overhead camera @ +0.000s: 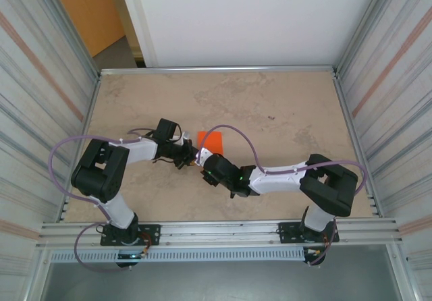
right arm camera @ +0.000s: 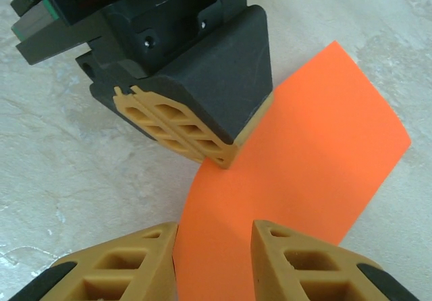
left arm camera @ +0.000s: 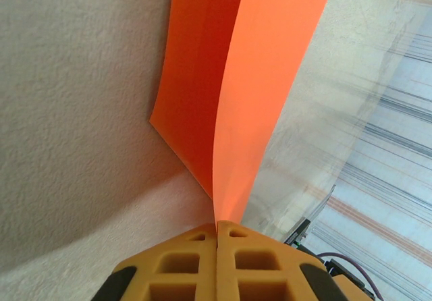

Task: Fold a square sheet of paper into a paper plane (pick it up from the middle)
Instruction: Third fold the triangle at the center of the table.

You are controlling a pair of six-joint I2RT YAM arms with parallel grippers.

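The square sheet of paper is bright orange and sits at the middle of the table, curved upward with one part still resting on the surface. My left gripper is shut on one edge of the paper, which rises from the fingertips in a bent fold. In the right wrist view the left gripper pinches the sheet from above. My right gripper stands open just before it, a gap between its fingers, with the paper's lower edge lying across that gap close to the left finger.
The beige tabletop is boxed in by corrugated metal walls at left and right and a white panel at the back. A dull orange-brown panel stands beyond the back left corner. A metal rail runs along the near edge.
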